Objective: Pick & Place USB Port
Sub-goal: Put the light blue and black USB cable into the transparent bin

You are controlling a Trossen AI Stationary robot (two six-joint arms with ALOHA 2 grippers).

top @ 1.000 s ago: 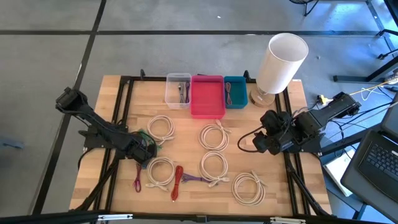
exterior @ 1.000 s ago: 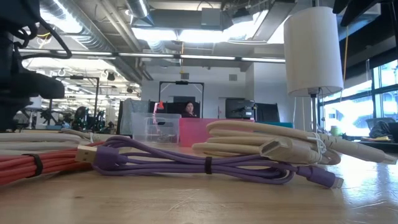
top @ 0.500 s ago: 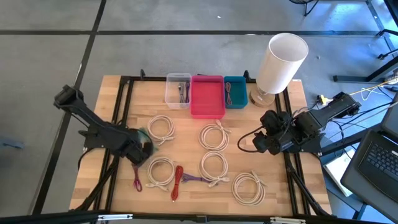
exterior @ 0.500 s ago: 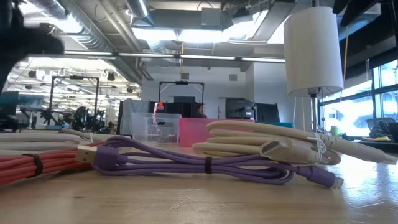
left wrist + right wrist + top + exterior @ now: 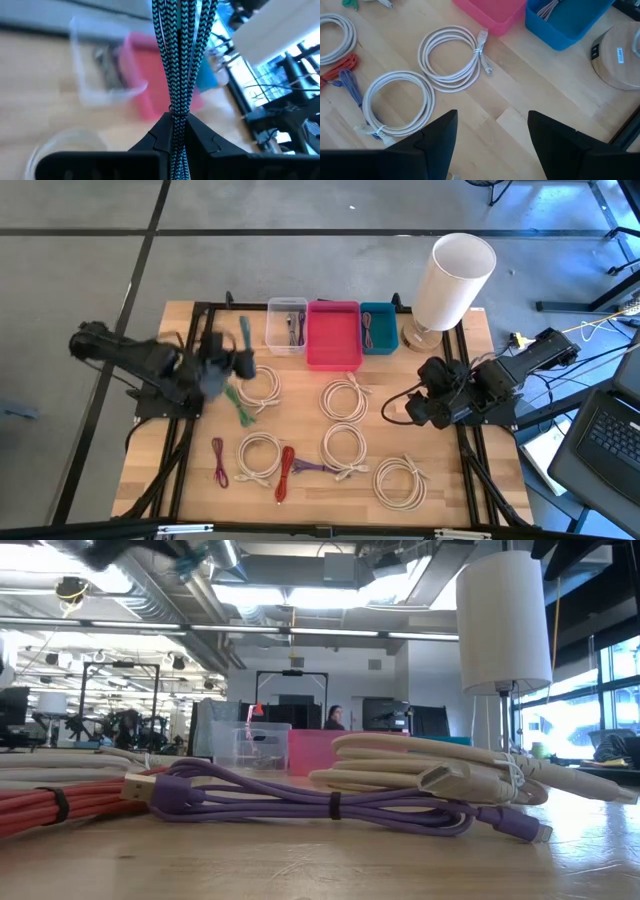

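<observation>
Left wrist view shows the teal braided USB cable (image 5: 179, 60) pinched tight in the left gripper (image 5: 176, 131), hanging over the table's 9 o'clock side near the clear bin (image 5: 287, 323). Right gripper (image 5: 491, 131) sits partly open, empty, at 3 o'clock.

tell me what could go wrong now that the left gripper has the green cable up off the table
The left gripper pinches the green braided cable near its middle, but it might still slip. In the high view its loose end points to the back, just left of the clear bin, and could catch on it. The clear bin, pink bin and blue bin sit side by side, so a swinging cable could land in the wrong one.
</observation>
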